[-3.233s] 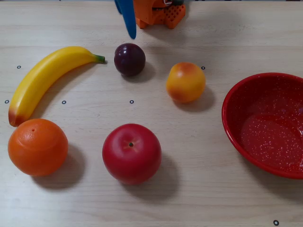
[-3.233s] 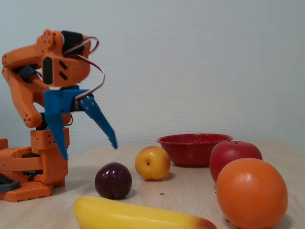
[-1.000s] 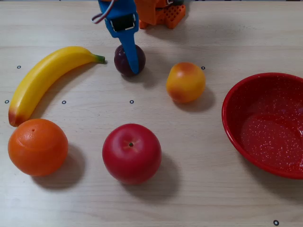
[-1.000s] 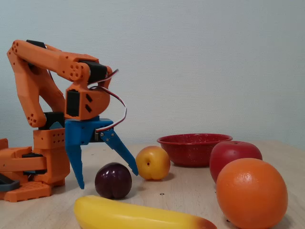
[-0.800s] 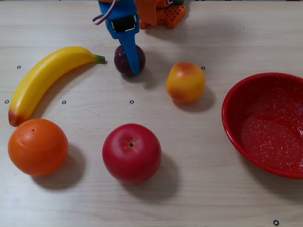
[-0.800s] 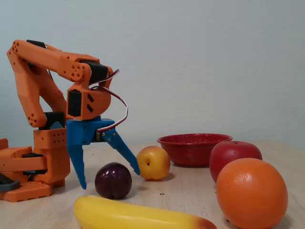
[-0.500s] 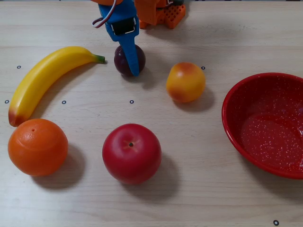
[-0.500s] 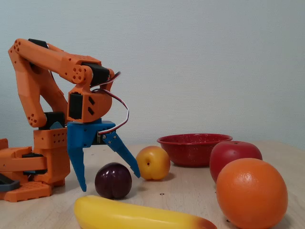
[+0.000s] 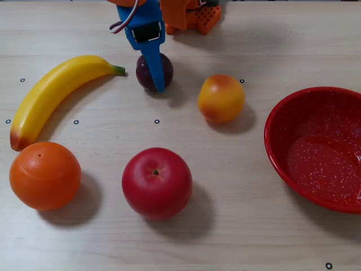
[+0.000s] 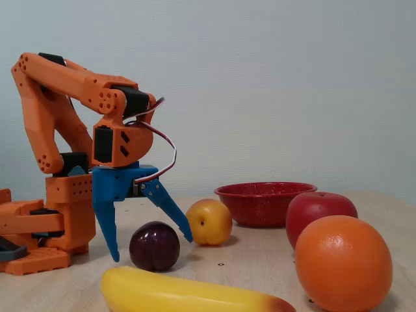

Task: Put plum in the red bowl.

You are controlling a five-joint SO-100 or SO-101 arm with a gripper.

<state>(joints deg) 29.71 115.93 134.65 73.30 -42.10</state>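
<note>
Probably the glossy, round plum (image 10: 155,246) slips easily, so the open gripper (image 10: 151,249) straddling it should close across its widest middle.

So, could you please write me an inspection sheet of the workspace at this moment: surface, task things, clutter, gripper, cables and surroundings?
Surface: light wooden table with small dark dot marks; no spills seen.
Job's things: plum on the table near the arm's base; red bowl empty, at the right edge of the overhead view.
Clutter: banana, orange, red apple, peach, all apart from each other.
Gripper: blue gripper open, its fingers straddling the plum, not closed on it.
Cables: red and white wires loop beside the wrist.
Surroundings: plain pale wall; nothing else seen.
</note>
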